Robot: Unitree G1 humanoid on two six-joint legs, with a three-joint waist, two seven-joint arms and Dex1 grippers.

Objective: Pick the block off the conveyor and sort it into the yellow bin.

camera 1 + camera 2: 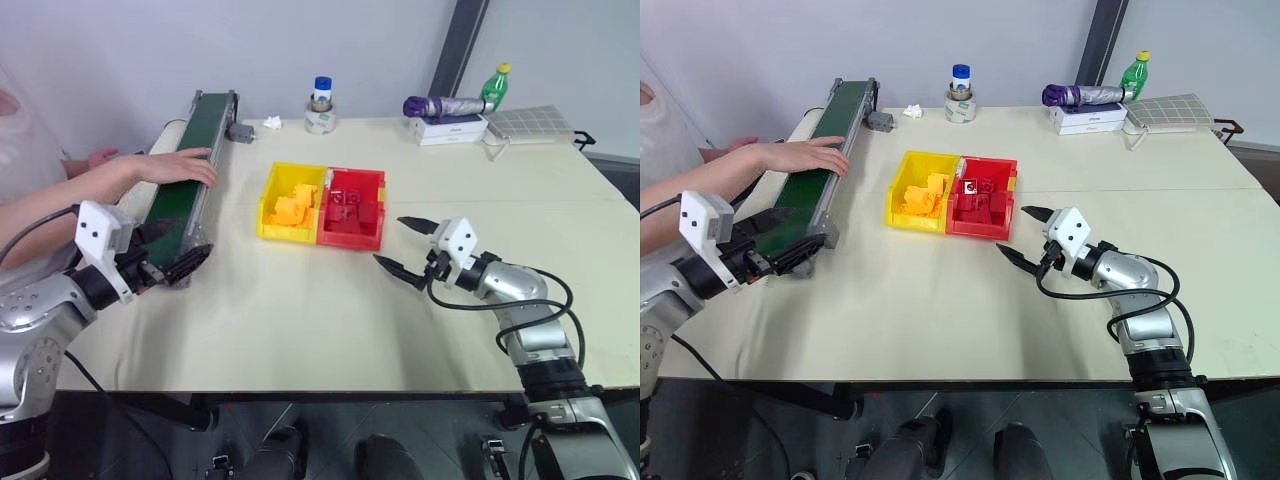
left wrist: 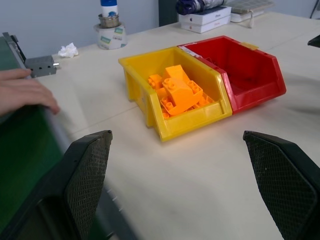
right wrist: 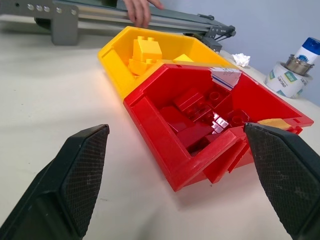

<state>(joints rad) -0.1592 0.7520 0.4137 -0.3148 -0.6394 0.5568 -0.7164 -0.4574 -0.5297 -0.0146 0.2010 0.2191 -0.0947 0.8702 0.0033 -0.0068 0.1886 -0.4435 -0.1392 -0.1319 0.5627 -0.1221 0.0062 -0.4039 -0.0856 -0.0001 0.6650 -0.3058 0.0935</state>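
Observation:
The conveyor runs along the table's left side, and a person's hand rests on its dark green belt. The block is hidden or out of view on the belt. My left gripper hangs open at the conveyor's near end, holding nothing. The yellow bin stands mid-table with several orange-yellow bricks inside. In the left wrist view it lies ahead of my fingers. My right gripper is open and empty just right of the red bin.
The red bin touches the yellow one and holds red bricks. Along the far edge are a tape roll with a bottle, a crumpled paper, an umbrella on a white box, a green bottle and a white tray.

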